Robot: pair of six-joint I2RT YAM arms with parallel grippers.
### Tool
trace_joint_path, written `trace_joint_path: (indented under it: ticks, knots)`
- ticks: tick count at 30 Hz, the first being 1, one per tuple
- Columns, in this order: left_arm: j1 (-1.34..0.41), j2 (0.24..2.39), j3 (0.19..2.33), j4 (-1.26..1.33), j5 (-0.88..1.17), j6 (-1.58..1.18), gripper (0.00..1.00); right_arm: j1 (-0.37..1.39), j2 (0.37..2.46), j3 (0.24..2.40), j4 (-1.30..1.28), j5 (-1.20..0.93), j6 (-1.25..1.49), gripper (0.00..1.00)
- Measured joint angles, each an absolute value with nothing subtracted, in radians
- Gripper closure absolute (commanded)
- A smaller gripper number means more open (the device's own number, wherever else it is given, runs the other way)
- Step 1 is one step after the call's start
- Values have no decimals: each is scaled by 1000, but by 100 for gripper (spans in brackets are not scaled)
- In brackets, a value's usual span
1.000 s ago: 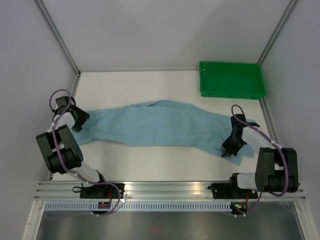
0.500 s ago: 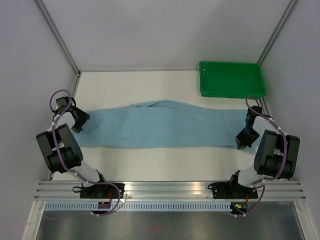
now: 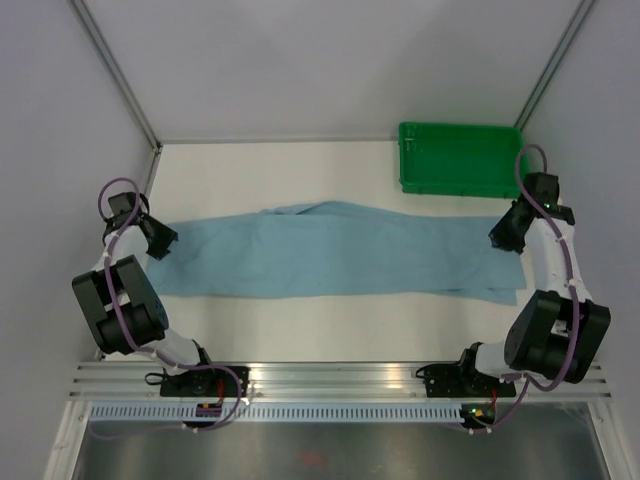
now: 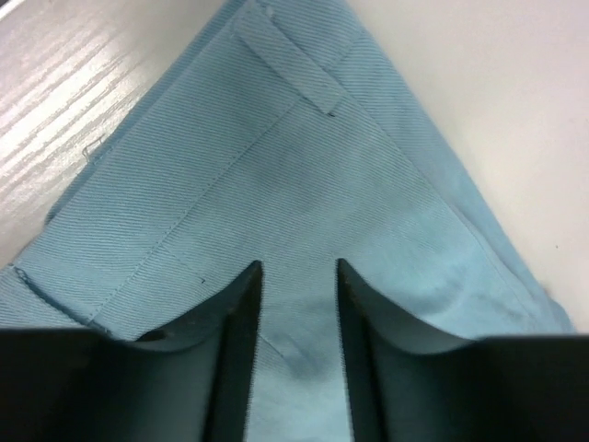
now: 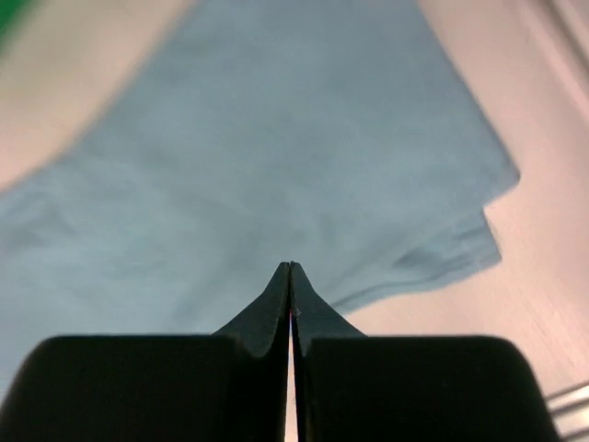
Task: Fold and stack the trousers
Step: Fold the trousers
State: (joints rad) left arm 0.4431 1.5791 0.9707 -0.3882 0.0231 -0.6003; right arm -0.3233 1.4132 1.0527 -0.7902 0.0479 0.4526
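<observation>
The trousers [image 3: 330,250] are lying stretched out flat across the white table [image 3: 300,170], running from its left side to its right, with the waist at the left and the leg ends at the right. We are looking down into a plain booth. Pale grey walls [image 3: 330,60] are closing in the table on three sides, and a metal rail [image 3: 340,380] is running along the near edge, carrying both arm bases. A green tray [image 3: 463,160] is sitting in the far right corner, near the leg ends but apart from the cloth.

From above we are seeing the left claw [image 3: 160,240] sitting at the waist end and the right claw [image 3: 507,233] hanging over the leg ends, near the tray's front corner. We are not making out the jaws from there; the wrist views are giving us that. On the left, the fingers [image 4: 241,313] are standing spread, low over the waistband, with cloth showing in the gap. A belt loop [image 4: 287,67] and the seam stitching are showing just ahead of them, details too small to make out from the top. On the right, the jaws are pressed together with nothing between them, pointing down at the blurred hem [image 5: 442,262], whose corner is lying on bare table.
</observation>
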Motion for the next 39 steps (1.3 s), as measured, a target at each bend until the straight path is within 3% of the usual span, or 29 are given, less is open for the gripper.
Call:
trace_joint_path:
  ticks: [4, 5, 17, 39]
  knots:
    - [443, 1529, 965, -389, 60, -589, 85, -316, 1350, 1203, -746, 30, 421, 100]
    - [443, 1522, 962, -387, 65, -587, 98, -316, 1350, 1210, -724, 27, 416, 100]
    - [441, 1726, 974, -357, 123, -677, 98, -294, 1732, 1053, -581, 0, 414, 100]
    - [437, 1890, 1216, -522, 68, -672, 98, -371, 1787, 1081, -554, -52, 397, 100]
